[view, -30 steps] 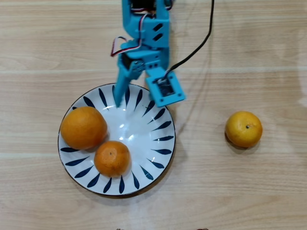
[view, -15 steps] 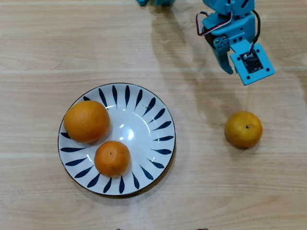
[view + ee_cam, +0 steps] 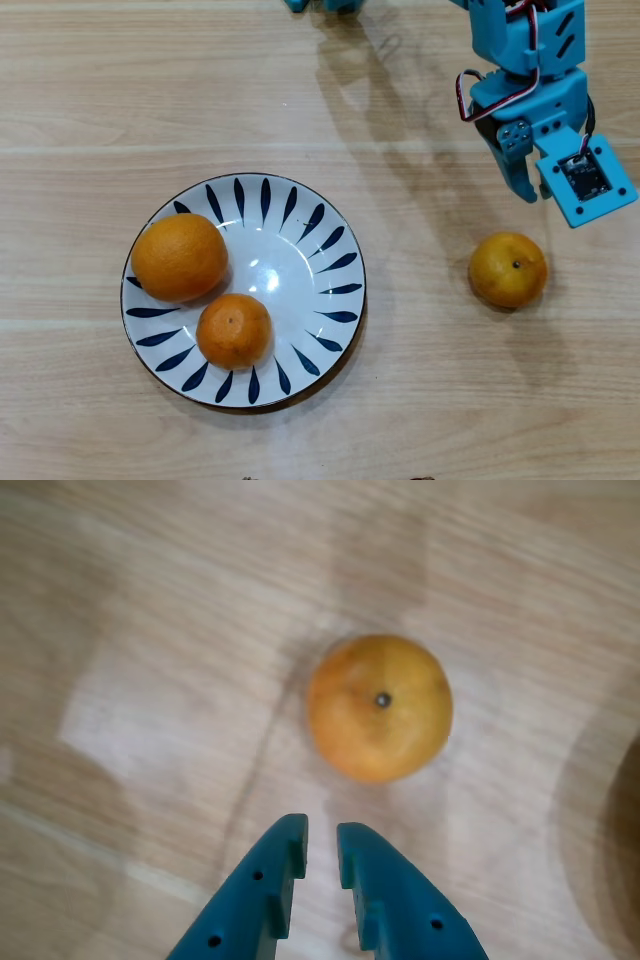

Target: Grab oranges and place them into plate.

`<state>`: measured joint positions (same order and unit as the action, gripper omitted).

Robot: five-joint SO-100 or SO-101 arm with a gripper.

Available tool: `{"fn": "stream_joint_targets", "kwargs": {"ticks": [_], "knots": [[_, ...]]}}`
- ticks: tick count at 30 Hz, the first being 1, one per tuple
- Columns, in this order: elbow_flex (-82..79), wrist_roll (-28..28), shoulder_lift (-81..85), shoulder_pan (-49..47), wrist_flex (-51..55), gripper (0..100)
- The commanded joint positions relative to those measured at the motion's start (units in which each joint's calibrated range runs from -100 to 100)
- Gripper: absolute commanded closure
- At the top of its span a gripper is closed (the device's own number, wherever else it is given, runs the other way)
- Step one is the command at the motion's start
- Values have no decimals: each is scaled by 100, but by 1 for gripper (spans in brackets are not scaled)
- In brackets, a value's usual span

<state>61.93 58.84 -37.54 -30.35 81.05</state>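
Two deep-orange oranges lie in the white plate with blue petal strokes: a large one at its left and a smaller one toward the front. The yellower orange sits alone on the wooden table at the right. My blue gripper hovers just above that orange in the overhead view, a short way from it. In the wrist view the two fingers stand nearly together, shut on nothing, with the orange just ahead of their tips.
The table is light wood planks. The arm's base lies at the top edge of the overhead view, and a black cable runs beside the gripper. A dark rounded shape shows at the wrist view's right edge.
The gripper has swung from over the plate's rim to the right and now down toward the yellower orange. The large orange shifted slightly in the plate.
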Motion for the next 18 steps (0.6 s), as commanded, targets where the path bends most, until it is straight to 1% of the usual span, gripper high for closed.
{"fn": "stream_joint_targets", "kwargs": {"ticks": [1,3,5,7,10,12,13,15,18], "knots": [[222,23,9,140,-108,95],[13,-9,-92,188,-494,93],[-113,-24,-219,196,-941,86],[-131,-24,-295,156,-1173,75],[-131,23,-363,108,-1208,59],[-168,106,-371,67,-1182,51],[-231,195,-371,59,-1130,49],[-349,300,-346,35,-993,50],[-611,315,-346,-5,-1036,51]]}}
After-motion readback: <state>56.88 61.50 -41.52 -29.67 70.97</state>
